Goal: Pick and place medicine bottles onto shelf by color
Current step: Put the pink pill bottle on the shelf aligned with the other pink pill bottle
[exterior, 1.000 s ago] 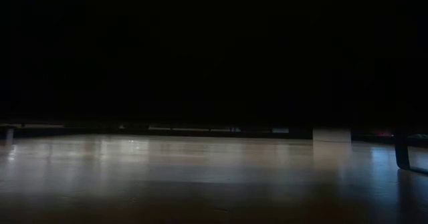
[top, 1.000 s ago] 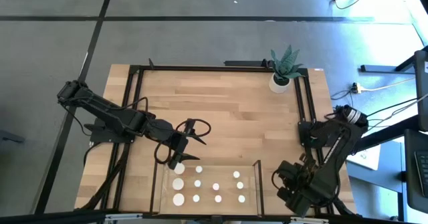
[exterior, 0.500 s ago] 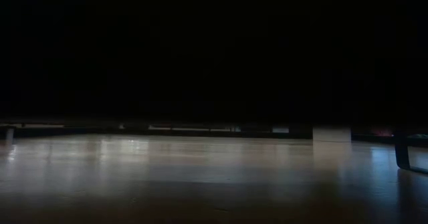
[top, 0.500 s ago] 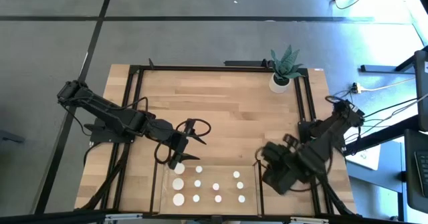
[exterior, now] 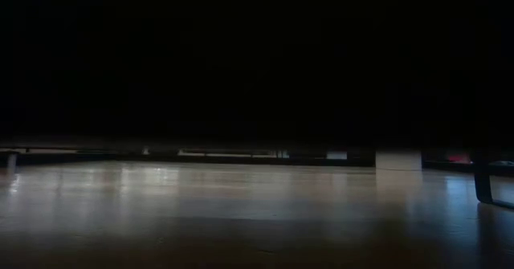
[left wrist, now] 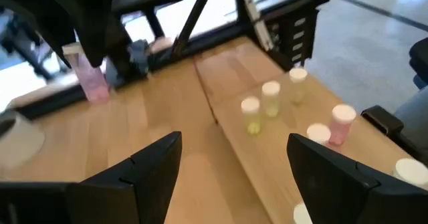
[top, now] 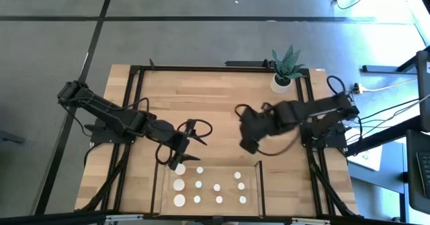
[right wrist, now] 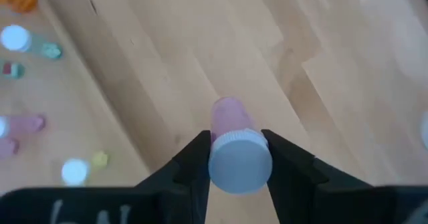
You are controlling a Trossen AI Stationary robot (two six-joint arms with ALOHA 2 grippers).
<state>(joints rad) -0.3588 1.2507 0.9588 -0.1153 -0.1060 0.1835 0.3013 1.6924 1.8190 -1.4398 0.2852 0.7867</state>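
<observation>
My right gripper (top: 247, 143) hangs over the middle of the wooden table, shut on a pink medicine bottle (right wrist: 227, 114) with a white cap. The left wrist view shows that bottle (left wrist: 90, 77) from afar. The shelf (top: 228, 168), a light board with dark end bars, lies at the table's near edge. Several white-capped bottles (top: 199, 184) stand on it, among them yellowish ones (left wrist: 251, 114) and a pink one (left wrist: 341, 120). My left gripper (top: 191, 134) is open just beyond the shelf's far left corner, with nothing between its fingers (left wrist: 155, 167). My right gripper pinches the pink bottle's white cap (right wrist: 239, 162) between its two fingers (right wrist: 194, 160), one on each side. They come from above, pointing steeply down. The bottle hangs below them, cap up, clear of the tabletop.
A white pot with a spiky green plant (top: 282, 77) stands at the far right corner. Dark frame bars (top: 138, 104) run along the table's left, right and far sides. Bare wood (top: 215, 104) lies between the shelf and the far edge.
My right arm has swung from the table's near right corner toward the left and the far edge, rising, and now reaches over the table's middle just beyond the shelf. My left arm has kept still.
</observation>
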